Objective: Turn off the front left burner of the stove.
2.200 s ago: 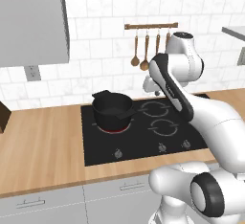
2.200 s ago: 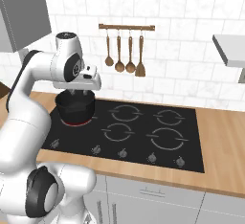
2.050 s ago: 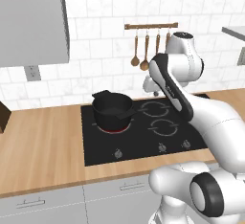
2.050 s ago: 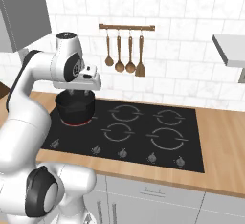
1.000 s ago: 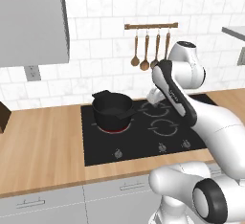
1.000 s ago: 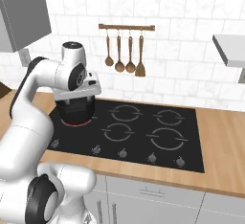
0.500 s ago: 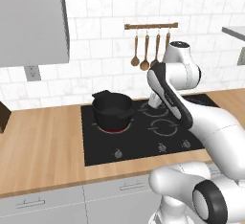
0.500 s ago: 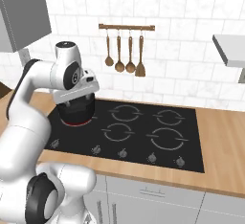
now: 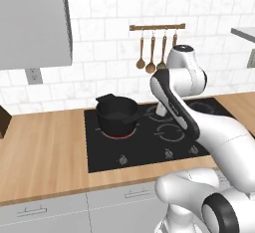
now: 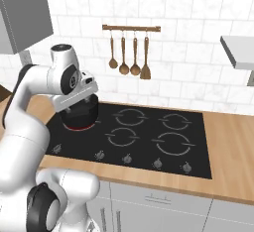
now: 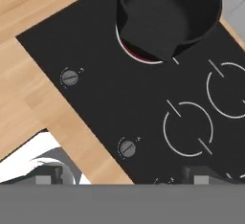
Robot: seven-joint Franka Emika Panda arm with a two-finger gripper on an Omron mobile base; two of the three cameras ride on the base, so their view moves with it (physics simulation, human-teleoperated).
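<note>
My gripper [image 11: 119,179] hangs wide open, holding nothing, over the stove [image 11: 143,103]. The front left burner [image 9: 118,132] glows red under the black pot [image 9: 117,112], at 12 o'clock in my hand view, knobs [image 11: 70,77] at 9 o'clock.

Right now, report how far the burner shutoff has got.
Done: nothing yet. The burner glows red under the pot, so it is on. In hand: the open claw hangs above the stove, looking down at the knobs, touching none. Left: come down on the right knob, turn it, and see the glow go out.
</note>
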